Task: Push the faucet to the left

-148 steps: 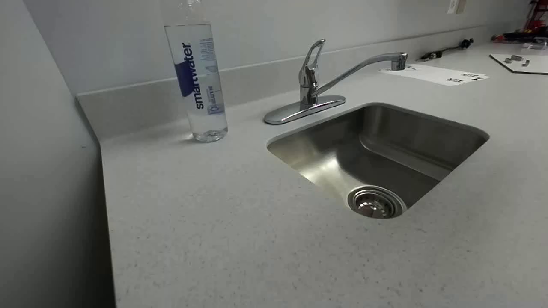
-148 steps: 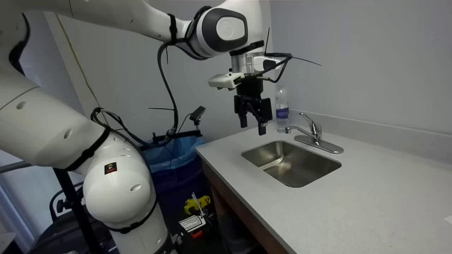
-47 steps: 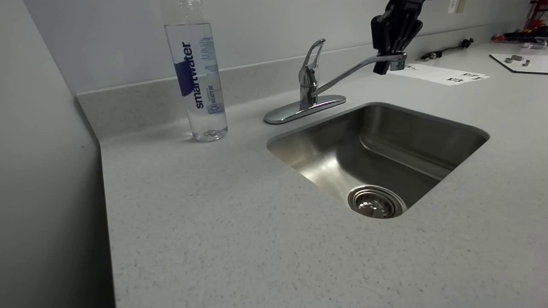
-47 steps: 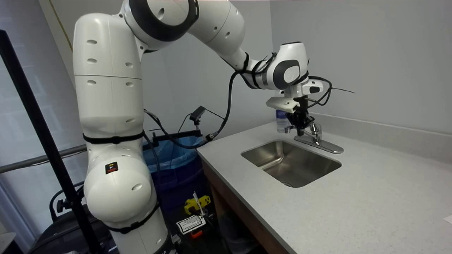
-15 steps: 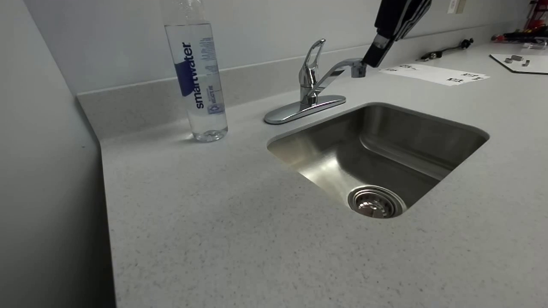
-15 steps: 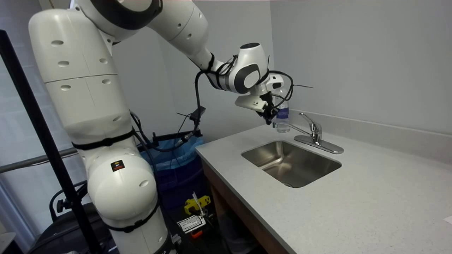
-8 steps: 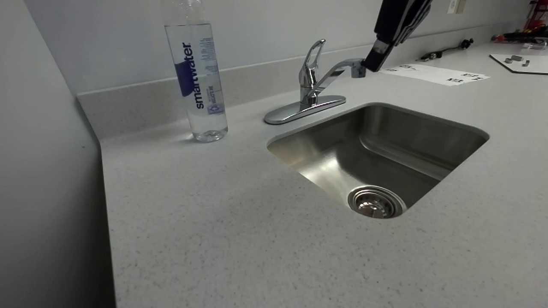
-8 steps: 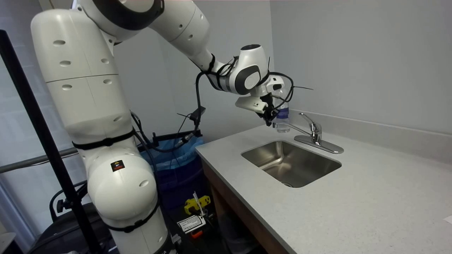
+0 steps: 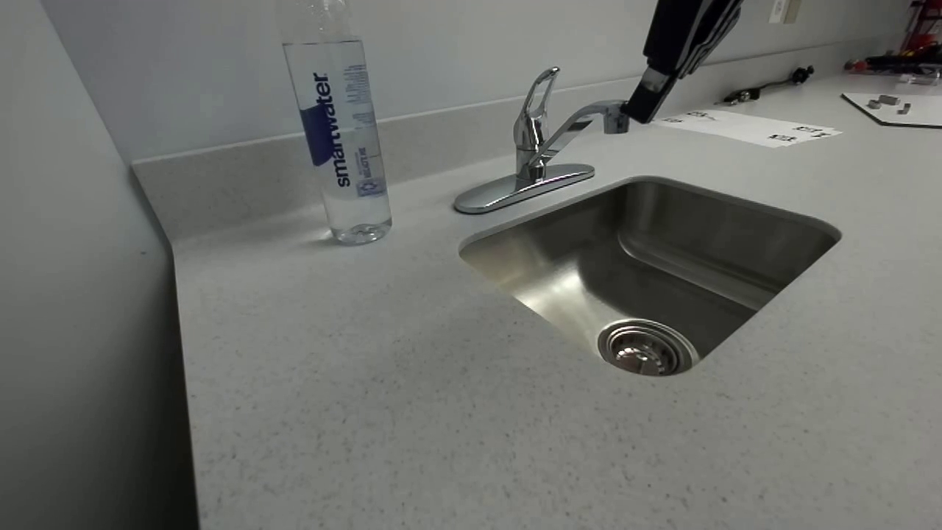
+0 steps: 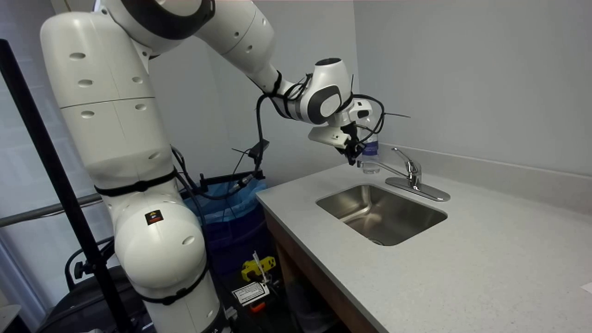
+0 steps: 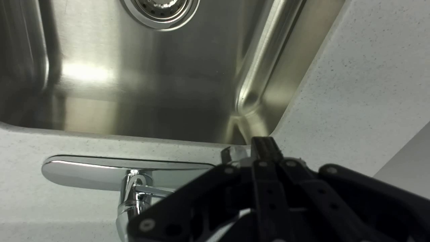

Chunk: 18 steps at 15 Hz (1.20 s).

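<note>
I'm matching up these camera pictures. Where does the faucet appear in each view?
In an exterior view: the faucet, upper middle.
In an exterior view: the faucet, right of centre.
Wrist view: the faucet, lower left, partly hidden by the tool.
Shared landmark: the sink, in all three views.

white arm | black straps | black cables | black-orange sticker | black hand

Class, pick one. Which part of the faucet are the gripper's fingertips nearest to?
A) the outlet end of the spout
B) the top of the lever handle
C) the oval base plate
A: in an exterior view the tips of the gripper sit right beside the outlet end of the spout, and the wrist view shows them side by side too.
</note>
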### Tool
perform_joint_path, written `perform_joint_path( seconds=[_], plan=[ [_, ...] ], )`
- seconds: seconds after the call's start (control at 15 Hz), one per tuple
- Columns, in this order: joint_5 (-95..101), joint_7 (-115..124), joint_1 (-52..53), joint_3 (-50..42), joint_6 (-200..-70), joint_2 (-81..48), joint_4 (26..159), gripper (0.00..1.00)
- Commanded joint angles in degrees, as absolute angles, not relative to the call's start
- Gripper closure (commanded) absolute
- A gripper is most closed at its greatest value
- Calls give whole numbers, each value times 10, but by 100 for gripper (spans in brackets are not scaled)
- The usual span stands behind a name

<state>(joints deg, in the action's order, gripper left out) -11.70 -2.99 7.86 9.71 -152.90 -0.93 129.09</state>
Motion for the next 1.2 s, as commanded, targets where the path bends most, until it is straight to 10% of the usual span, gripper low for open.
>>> perform_joint_path(
  seconds=[0.0,1.13],
  plan=[
    [-115,-28,82,94,-1528,-10,1290,99],
    [-45,18,73,77,-1517,-16,1283,100]
  ],
)
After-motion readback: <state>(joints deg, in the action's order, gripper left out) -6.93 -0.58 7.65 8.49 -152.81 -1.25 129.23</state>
